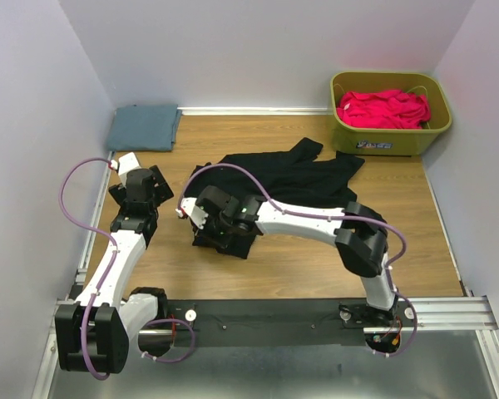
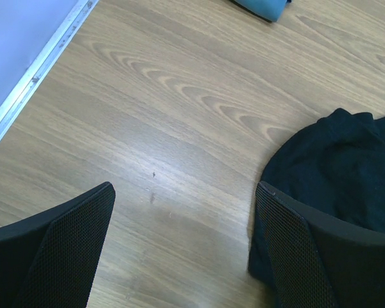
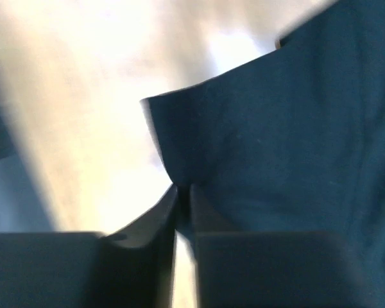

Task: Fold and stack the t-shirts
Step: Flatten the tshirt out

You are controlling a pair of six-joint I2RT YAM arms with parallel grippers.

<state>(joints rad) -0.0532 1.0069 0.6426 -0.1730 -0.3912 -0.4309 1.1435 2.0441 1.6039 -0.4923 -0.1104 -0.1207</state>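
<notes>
The black t-shirt (image 1: 291, 174) lies spread and crumpled in the middle of the wooden table. My right gripper (image 1: 204, 224) is at its near left part. In the right wrist view the right gripper (image 3: 183, 192) is shut on an edge of the black t-shirt (image 3: 276, 141). My left gripper (image 1: 148, 181) hovers open over bare wood, left of the shirt. In the left wrist view the left gripper (image 2: 185, 192) holds nothing and the black t-shirt (image 2: 333, 154) lies by its right finger. The blue-grey t-shirt (image 1: 144, 126) lies folded at the far left. The pink-red t-shirt (image 1: 382, 108) is bunched in the tub.
The olive-green tub (image 1: 382, 143) stands at the far right corner against the wall. White walls close in the table on the left, back and right. A corner of the blue-grey t-shirt (image 2: 263, 6) shows at the top of the left wrist view.
</notes>
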